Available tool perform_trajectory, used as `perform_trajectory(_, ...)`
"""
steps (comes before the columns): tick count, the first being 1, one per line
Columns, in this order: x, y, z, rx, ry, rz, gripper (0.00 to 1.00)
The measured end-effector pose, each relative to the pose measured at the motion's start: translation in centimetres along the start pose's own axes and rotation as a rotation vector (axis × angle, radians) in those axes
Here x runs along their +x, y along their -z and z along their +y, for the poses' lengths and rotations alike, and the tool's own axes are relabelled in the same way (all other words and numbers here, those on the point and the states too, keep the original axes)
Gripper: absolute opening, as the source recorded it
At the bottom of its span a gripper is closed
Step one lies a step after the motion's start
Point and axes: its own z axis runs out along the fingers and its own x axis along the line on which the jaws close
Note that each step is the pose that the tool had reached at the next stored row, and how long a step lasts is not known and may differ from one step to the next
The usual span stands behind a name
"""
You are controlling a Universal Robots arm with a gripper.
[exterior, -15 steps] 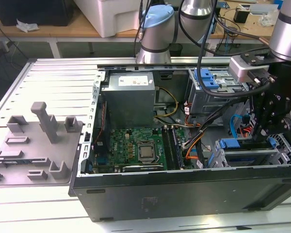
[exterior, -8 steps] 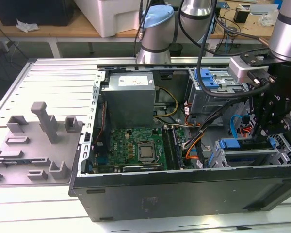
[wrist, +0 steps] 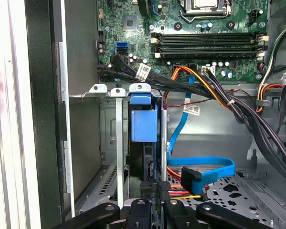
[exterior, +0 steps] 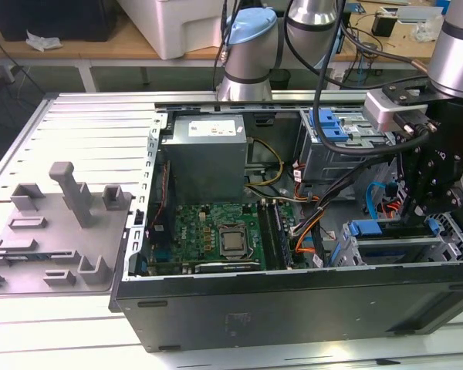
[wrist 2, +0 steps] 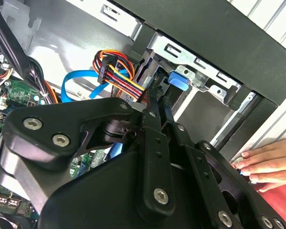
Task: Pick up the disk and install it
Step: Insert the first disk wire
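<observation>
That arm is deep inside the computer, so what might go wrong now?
The gripper sits at the blue-railed disk in its metal cage, close beside the red, yellow and orange power wires and flat blue data cable; it might snag them. A person's hand lies beside the black case and could get pinched.

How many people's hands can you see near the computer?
1. The hand shows in the second wrist view, its fingers resting right beside the edge of the black computer case. Another hand could be hidden out of sight.
</observation>
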Motion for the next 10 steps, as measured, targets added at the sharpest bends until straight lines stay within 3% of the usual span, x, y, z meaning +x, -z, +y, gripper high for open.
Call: perform_trajectory(10, 0.00, -0.02, 0.00, 0.0000, 0.000, 0.0000, 0.17)
